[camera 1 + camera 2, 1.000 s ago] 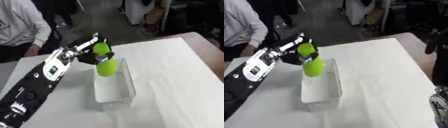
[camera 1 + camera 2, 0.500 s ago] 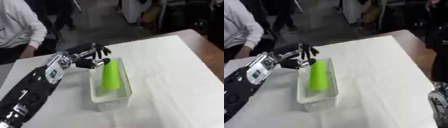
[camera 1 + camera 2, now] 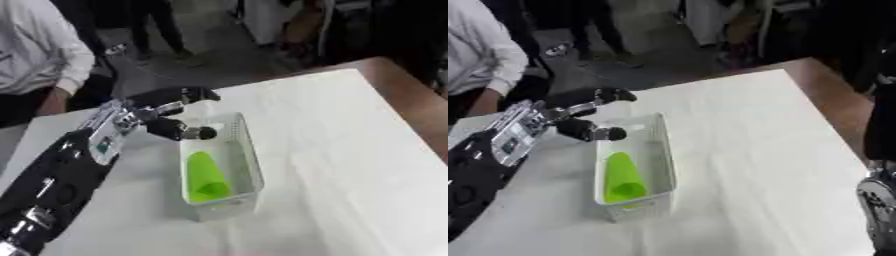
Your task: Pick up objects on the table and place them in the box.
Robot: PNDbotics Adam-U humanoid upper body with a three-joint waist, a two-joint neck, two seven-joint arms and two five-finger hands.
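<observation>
Inside box [image 3: 249, 165] | green object [image 3: 205, 175] flat, lengthwise | left hand [image 3: 162, 112] open above far end

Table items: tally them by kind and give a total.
Clear box: 1
Green object, lying in the box: 1
Total: 2

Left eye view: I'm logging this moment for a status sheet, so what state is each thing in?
green object: lying inside the box, released.
box: upright on the table, open top, holding the green object.
left hand: open, fingers spread above the box's far end, holding nothing.
right hand: only part of the arm shows at the right edge of the right eye view; fingers not visible.
table: covered in white.
</observation>
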